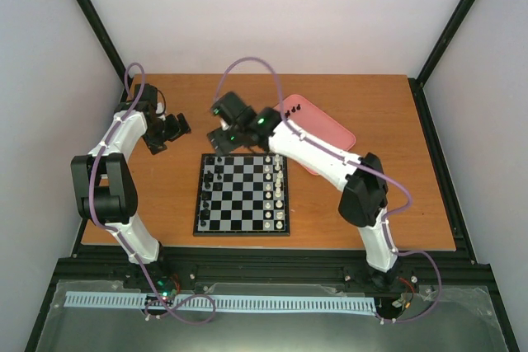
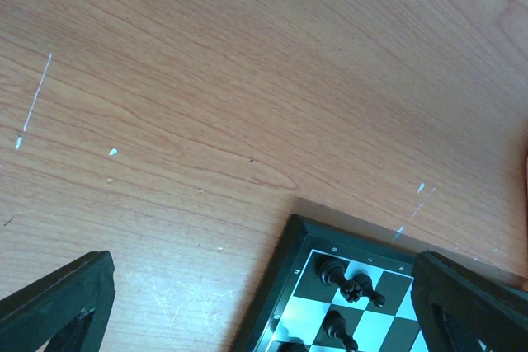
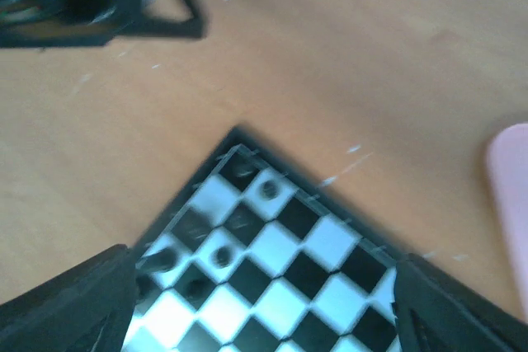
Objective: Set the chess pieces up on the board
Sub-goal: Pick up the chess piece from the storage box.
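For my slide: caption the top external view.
Right gripper near the board's far-left corner, left gripper off the board, both open.

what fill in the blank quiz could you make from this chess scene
1. In the top view, the black chess pieces stand along the ____ side of the board.
2. The white pieces line its ____ side.
3. The tray beyond the board is ____ in colour.
4. The right gripper hovers over the board's far corner with its jaws ____.

Missing words: left; right; pink; open

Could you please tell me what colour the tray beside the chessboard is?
The tray is pink, seen best in the top external view.
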You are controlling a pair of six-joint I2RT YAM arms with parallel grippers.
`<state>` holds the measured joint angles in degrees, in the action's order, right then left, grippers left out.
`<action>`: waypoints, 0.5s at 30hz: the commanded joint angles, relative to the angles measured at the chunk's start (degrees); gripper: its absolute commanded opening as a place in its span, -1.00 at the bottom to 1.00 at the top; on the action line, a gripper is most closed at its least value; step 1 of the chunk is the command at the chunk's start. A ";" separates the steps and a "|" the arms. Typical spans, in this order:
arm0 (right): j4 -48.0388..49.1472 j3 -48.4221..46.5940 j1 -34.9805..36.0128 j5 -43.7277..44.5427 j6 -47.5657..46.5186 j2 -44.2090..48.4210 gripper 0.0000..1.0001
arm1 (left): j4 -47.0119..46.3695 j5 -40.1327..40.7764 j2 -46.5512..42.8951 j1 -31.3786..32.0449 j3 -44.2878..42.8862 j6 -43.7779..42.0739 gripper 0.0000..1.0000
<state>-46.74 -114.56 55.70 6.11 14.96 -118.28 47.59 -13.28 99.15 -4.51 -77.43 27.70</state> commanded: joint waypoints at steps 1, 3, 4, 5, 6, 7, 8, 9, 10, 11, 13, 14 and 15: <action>-1.72 -1.25 -10.50 -1.15 1.86 -0.31 1.00 | 0.47 -0.07 -0.86 -0.49 -2.62 -0.89 1.00; -1.48 -2.52 -14.72 -1.15 2.20 -2.23 1.00 | 0.61 0.01 -0.81 -0.50 -2.78 -0.85 0.99; -1.55 -3.71 -16.71 -0.65 2.29 -3.54 1.00 | 0.51 -0.05 -0.81 -0.50 -2.82 -0.92 1.00; -1.77 -5.37 -18.34 -0.59 2.42 -5.17 1.00 | 0.56 -0.14 -0.76 -0.50 -2.83 -0.90 1.00; -2.10 -7.18 -19.78 -0.42 2.34 -6.83 1.00 | 0.49 -0.29 -0.71 -0.50 -2.72 -0.90 1.00; -2.36 -9.13 -20.98 0.00 2.35 -8.75 1.00 | 0.45 -0.33 -0.64 -0.50 -2.66 -0.90 1.00; -2.72 -11.12 -21.93 0.65 2.33 -10.51 1.00 | 0.41 -0.44 -0.64 -0.50 -2.52 -0.90 0.99; -3.34 -13.79 -22.82 1.37 2.50 -12.52 0.99 | 0.46 -0.54 -0.61 -0.50 -2.50 -0.88 0.99; -3.96 -15.86 -23.72 1.75 2.73 -14.58 0.94 | 0.57 -0.59 -0.53 -0.50 -2.49 -0.96 0.99; -4.26 -17.45 -24.56 1.82 2.85 -16.28 0.88 | 0.63 -0.64 -0.44 -0.50 -2.41 -0.98 0.99; -4.16 -19.54 -25.98 1.81 3.29 -19.31 0.72 | 0.67 -0.70 -0.50 -0.50 -2.25 -1.06 0.99; -3.72 -20.06 -26.73 1.37 3.56 -20.64 0.62 | 0.66 -0.75 -0.50 -0.47 -2.14 -1.07 0.99; -3.18 -20.36 -27.38 0.66 3.90 -21.67 0.51 | 0.74 -0.70 -0.45 -0.47 -2.06 -1.11 1.00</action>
<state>-48.88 -132.05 29.69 7.07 17.63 -135.92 47.70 -13.54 99.15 -4.51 -78.00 27.68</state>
